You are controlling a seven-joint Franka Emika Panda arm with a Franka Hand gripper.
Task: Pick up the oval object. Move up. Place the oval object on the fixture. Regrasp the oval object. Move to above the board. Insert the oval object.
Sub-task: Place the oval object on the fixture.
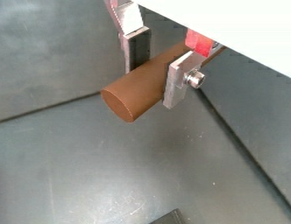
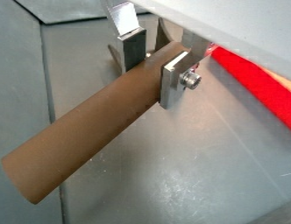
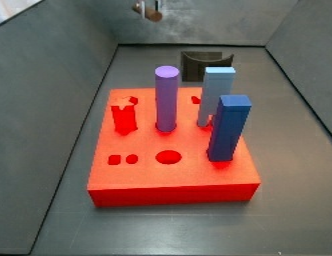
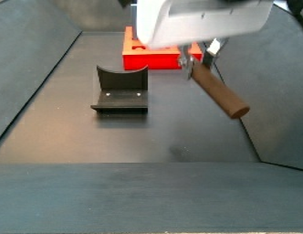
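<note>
Brown and slim, the oval object (image 2: pixel 89 131) hangs in the air, clamped near one end between the jaws of the gripper (image 2: pixel 154 66), its long free end slanting down and away from the fingers (image 1: pixel 180 77). In a side view the rod (image 4: pixel 219 91) sits clear of the floor, to one side of the fixture (image 4: pixel 120 90) and apart from it, so the step in hand looks to be carrying it across to place it there. To do that well, the rod should likely be brought over the U-shaped notch, lined up with the channel, and lowered gently until it rests before the jaws part; releasing while it still slants could let it roll off. Behind the fixture lies the board (image 3: pixel 176 185); its holes hold a purple peg (image 3: pixel 166 97) and two blue pegs (image 3: pixel 229 127) standing upright, plus a red star-shaped piece (image 3: pixel 123 117). Near its front edge an oval hole (image 3: pixel 169 156), a small square one and a small round one remain open.
</note>
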